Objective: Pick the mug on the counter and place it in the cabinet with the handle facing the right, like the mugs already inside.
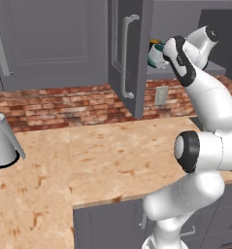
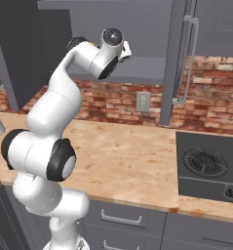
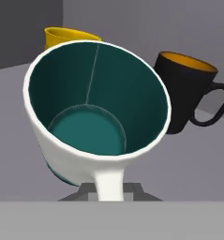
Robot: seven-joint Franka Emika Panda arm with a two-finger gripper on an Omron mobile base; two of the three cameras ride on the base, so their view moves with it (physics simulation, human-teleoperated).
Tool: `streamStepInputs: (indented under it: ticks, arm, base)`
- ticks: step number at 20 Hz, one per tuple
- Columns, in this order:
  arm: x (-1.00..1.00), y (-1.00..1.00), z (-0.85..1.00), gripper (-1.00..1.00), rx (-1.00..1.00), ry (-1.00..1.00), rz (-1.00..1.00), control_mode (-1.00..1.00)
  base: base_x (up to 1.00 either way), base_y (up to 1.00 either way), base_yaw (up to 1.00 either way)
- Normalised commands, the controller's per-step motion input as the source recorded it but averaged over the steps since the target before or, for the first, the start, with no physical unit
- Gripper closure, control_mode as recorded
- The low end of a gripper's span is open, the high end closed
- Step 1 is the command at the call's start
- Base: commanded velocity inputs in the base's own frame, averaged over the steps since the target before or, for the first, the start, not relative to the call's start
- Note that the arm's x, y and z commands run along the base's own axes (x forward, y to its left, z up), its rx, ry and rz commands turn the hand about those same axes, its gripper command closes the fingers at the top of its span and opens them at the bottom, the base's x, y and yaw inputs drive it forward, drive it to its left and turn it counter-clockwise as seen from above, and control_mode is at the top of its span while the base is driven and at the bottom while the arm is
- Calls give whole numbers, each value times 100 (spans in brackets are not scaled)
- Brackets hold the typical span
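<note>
The kitchen had a broad tan stone counter [image 1: 103, 155] with reddish streaks, a red brick wall [image 1: 64, 104] behind it, and dark grey wall cabinets above. The pincer [image 3: 111, 190] was raised up inside the open cabinet [image 1: 185, 19], its jaws pressed together on the handle [image 3: 108, 180] of the mug [image 3: 97, 117]. In the hand view the white handle came down between the two dark finger tips, and the mug was tilted, so its dark teal inside faced the camera. From the left base view, the mug [image 1: 157, 56] was seen just beside the end of the arm, above the grey inner shelf [image 1: 214, 68]; whether it touched the shelf I could not tell.

Behind the held mug, a black mug [image 3: 188, 96] with orange inside stood upright on the shelf, its loop handle pointing to the right side of the hand view. A yellow mug [image 3: 69, 37] stood further back, mostly hidden by the white one.

The cabinet door [image 1: 129, 53] was swung open, with its long light-grey bar [image 1: 128, 56] on the front. The white arm [image 1: 209, 102] rose from the base up to the shelf. On the counter, far to the left, stood a roll of paper towels on a holder. In the right base view, a dark stove top [image 2: 208, 168] with one burner was set in the counter, and a wall outlet [image 2: 143, 101] was on the bricks.
</note>
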Motion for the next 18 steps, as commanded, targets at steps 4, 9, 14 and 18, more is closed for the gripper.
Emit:
streamStepInputs:
  ticks: [4,9,14,18]
  arm:
    - [16,0,0,100,-2,0,13,-100]
    - [14,0,0,100,-5,0,12,-100]
    - [13,0,0,100,-5,0,12,-100]
    - [16,0,0,-100,-6,0,11,-100]
  base:
    - [0,0,0]
    - [0,0,0]
    - [0,0,0]
    - [0,0,0]
